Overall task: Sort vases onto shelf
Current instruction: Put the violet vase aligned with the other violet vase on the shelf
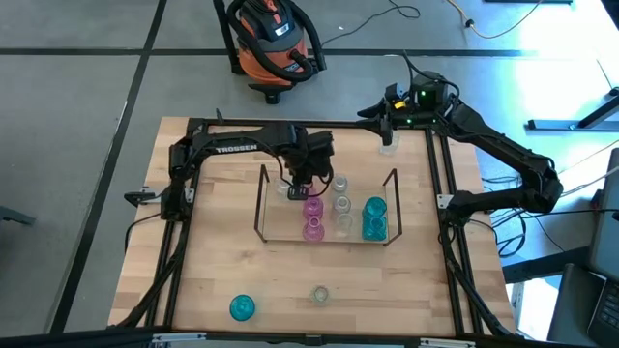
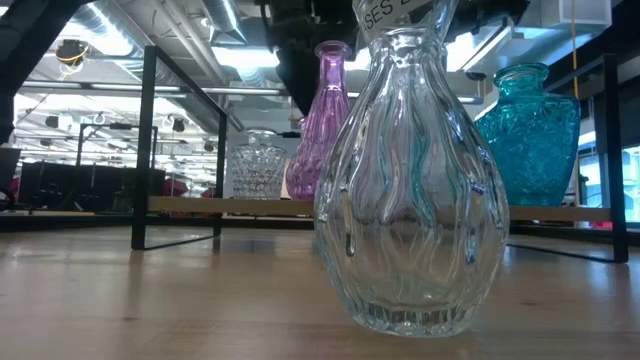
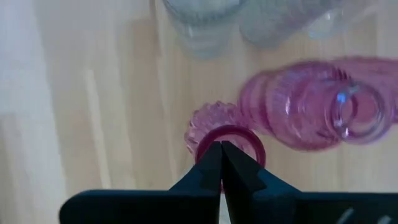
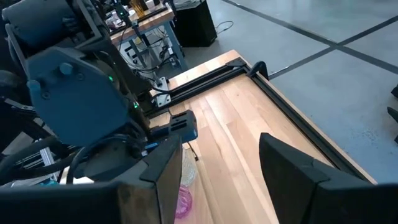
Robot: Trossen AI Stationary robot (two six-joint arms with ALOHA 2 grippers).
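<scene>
The wire shelf [image 1: 259,205] stands mid-table and holds pink [image 1: 311,229], clear [image 1: 341,205] and teal [image 1: 374,218] vases upright on its wooden base. My left gripper [image 1: 301,189] is over the shelf's left part, pointing steeply down and shut at the mouth of a small pink vase [image 3: 208,121]. A taller pink vase [image 3: 311,112] stands beside it. A teal vase [image 1: 242,307] and a clear vase [image 1: 320,294] stand on the table near its front edge. My right gripper [image 4: 230,180] hangs open above the table's far right corner, nothing between its fingers. My left gripper comes from above at the small pink vase's mouth, its shut fingertips [image 3: 214,163] at the near part of the round rim [image 3: 249,138]. The fingers hide the place of contact, so the kind of hold cannot be told. The vase sits upright below them.
A black frame [image 1: 435,193] edges the table. An orange shop vacuum [image 1: 276,43] stands on the floor beyond the far edge. In the low view the clear vase [image 2: 410,180] stands close in front and hides much of the shelf. Bare wood lies left of the shelf.
</scene>
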